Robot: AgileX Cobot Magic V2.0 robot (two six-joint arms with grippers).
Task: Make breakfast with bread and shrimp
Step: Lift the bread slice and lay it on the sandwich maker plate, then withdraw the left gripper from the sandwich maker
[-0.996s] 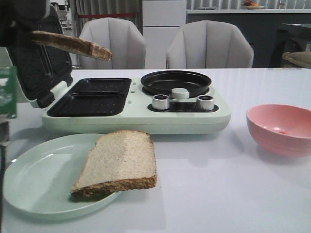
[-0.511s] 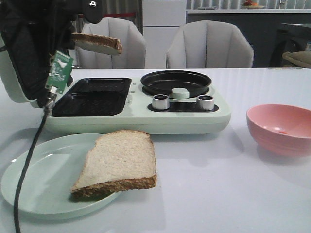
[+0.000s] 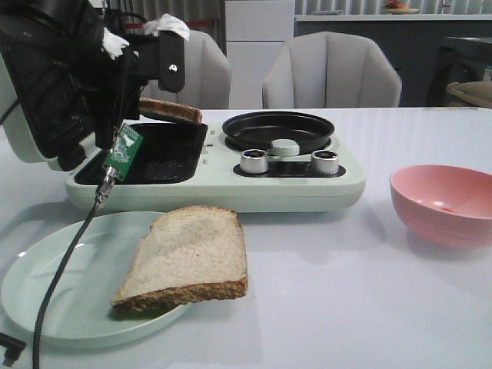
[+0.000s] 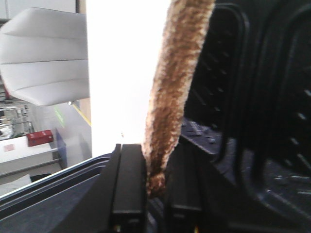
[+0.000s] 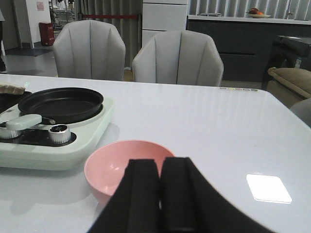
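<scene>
My left gripper [image 3: 151, 102] is shut on the crust edge of one bread slice [image 3: 172, 111] and holds it just above the black grill tray [image 3: 161, 154]. In the left wrist view the slice [image 4: 177, 73] stands edge-on between the gripper's [image 4: 155, 167] closed fingers. The second bread slice [image 3: 188, 257] lies on a pale green plate [image 3: 54, 284] at the front. The shrimp [image 3: 447, 208] shows only as a tiny orange-pink speck inside the pink bowl [image 3: 442, 184]. My right gripper [image 5: 160, 167] is shut and empty, near the bowl [image 5: 109, 167].
The pale green breakfast maker [image 3: 231, 184] stands mid-table with its lid [image 3: 38, 100] open at the left, a round black pan [image 3: 278, 129] and two knobs [image 3: 254, 161]. A cable [image 3: 65, 261] hangs from my left arm over the plate. Two grey chairs stand behind.
My left gripper has carried the bread slice from the upper left, rightward and down, to just over the grill tray. The right arm and the plated slice have not moved.
</scene>
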